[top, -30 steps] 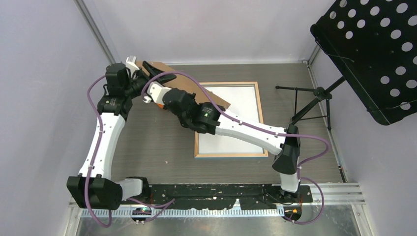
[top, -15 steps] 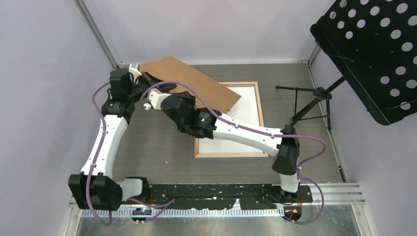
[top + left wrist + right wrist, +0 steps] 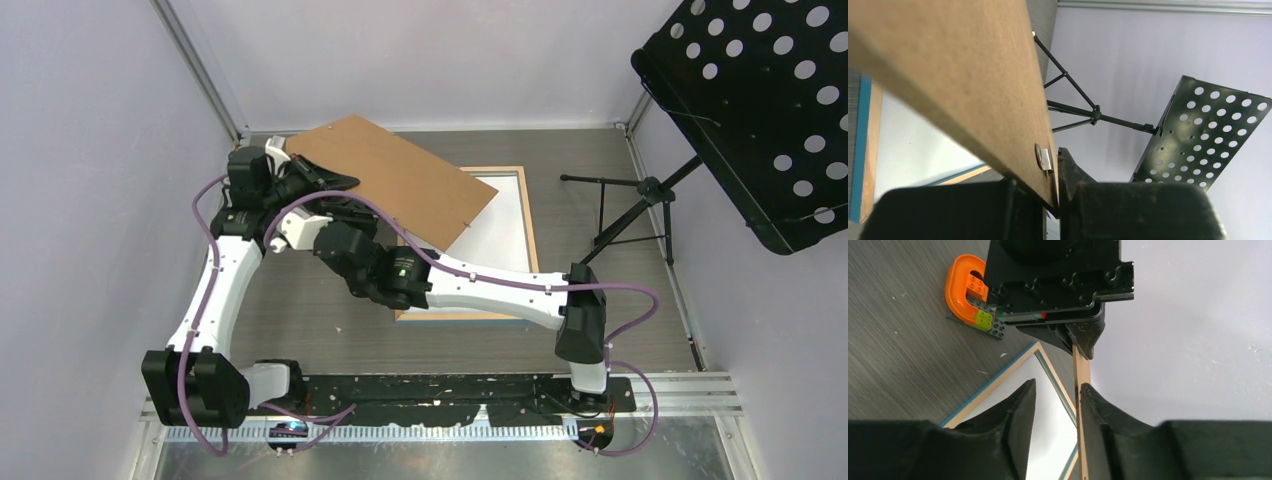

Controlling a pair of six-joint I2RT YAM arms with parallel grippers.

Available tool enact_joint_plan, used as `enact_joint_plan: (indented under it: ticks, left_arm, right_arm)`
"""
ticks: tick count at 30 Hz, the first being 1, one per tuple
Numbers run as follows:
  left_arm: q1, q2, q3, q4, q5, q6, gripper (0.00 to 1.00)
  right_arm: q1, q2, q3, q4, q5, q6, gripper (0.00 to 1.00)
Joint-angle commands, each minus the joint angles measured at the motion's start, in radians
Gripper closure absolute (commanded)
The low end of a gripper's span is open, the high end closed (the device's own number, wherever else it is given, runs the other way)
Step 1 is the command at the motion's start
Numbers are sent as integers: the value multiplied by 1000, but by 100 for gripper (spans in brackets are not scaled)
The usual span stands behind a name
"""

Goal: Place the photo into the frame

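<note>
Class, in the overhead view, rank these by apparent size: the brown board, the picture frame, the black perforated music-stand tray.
1. music-stand tray, though nearer the camera and cropped.
2. frame, partly covered.
3. brown board, lifted and tilted, so foreshortened.

Clamped tight between black fingers (image 3: 1071, 170): plain brown fibreboard backing board (image 3: 963, 65), small metal tab (image 3: 1043, 157) near grip; below left, blue-and-wood rectangular frame (image 3: 872, 135); beyond, black perforated music stand (image 3: 1205, 135).

one frame (image 3: 531, 230), one board (image 3: 390, 180), one stand (image 3: 760, 110).
</note>
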State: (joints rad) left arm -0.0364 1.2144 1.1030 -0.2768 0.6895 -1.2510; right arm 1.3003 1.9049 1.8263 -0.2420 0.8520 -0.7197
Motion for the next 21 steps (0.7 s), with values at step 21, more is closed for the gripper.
enact_joint_plan:
  ticks: [21]
  left_arm:
    - [32,-31,62,23,120,311,100]
  right_arm:
    - [-45,-182,120,-123,-61,174,31]
